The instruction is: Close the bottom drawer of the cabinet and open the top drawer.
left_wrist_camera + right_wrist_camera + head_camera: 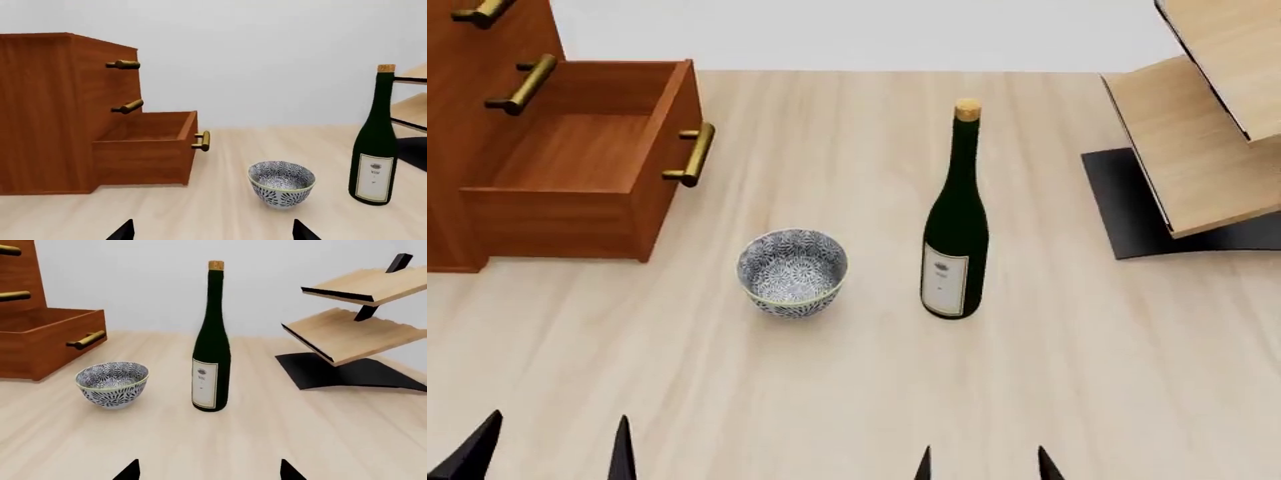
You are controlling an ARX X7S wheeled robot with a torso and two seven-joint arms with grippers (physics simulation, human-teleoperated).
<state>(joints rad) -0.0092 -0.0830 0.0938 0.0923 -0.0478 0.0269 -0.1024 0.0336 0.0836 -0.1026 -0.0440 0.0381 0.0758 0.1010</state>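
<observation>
The surface [868,400] under me is pale wood. My cabinet [467,120] stands at its far left corner, its three drawer fronts facing toward the right edge. The bottom drawer [574,170] is pulled out along the surface toward the right, tray bare, long axis running left to right; its brass handle [693,153] lies crosswise to that, parallel with the front panel. The top drawer [100,55] sits flush in the cabinet, its handle [124,64] projecting just above the middle drawer's handle [128,106].

At the far right corner stands a pale wooden rack [1214,110] on a black base. A dark green wine bottle [957,215] stands upright near the middle, and a blue patterned bowl [791,272] sits just beside it, between bottle and open drawer.

Both my arms are held low at the near edge, well apart from everything. My left tool [550,450] is released, its tips spread. My right tool [985,465] is likewise released, grasping nothing.
</observation>
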